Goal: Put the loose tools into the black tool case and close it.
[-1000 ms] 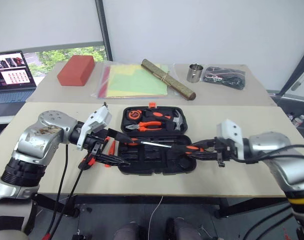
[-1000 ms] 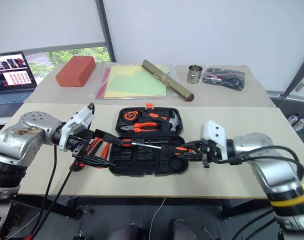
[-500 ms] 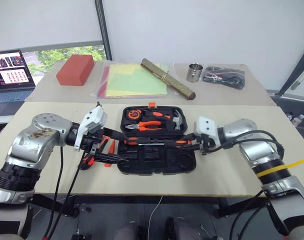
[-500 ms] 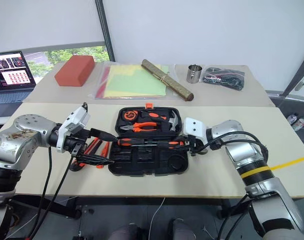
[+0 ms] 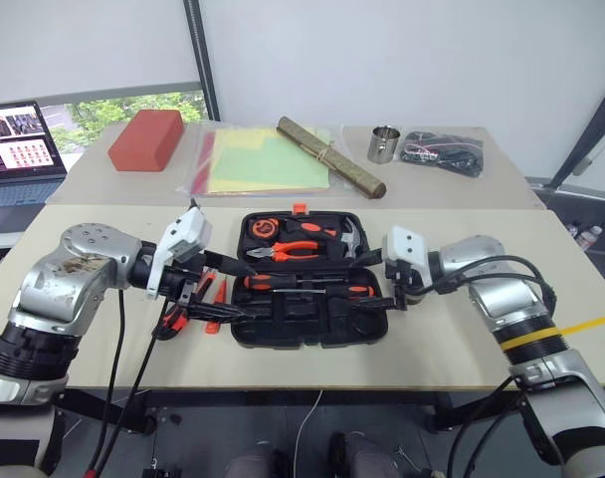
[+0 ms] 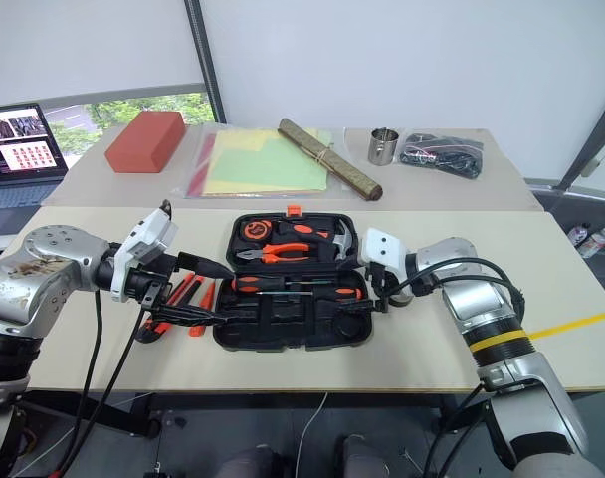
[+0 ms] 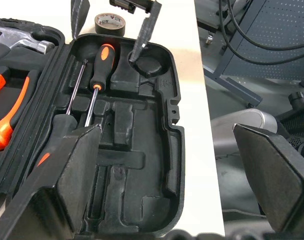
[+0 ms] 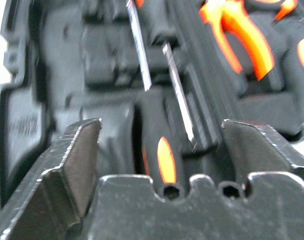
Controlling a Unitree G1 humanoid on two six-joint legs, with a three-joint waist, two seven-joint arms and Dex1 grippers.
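The black tool case lies open near the table's front edge, two screwdrivers inside; the right gripper, jaws released, hovers over its right end; the left gripper, jaws wide and empty, over its left end.

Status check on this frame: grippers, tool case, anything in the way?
Both grippers open, left, right. Tool case open, two screwdrivers inside. Loose tools beside it.
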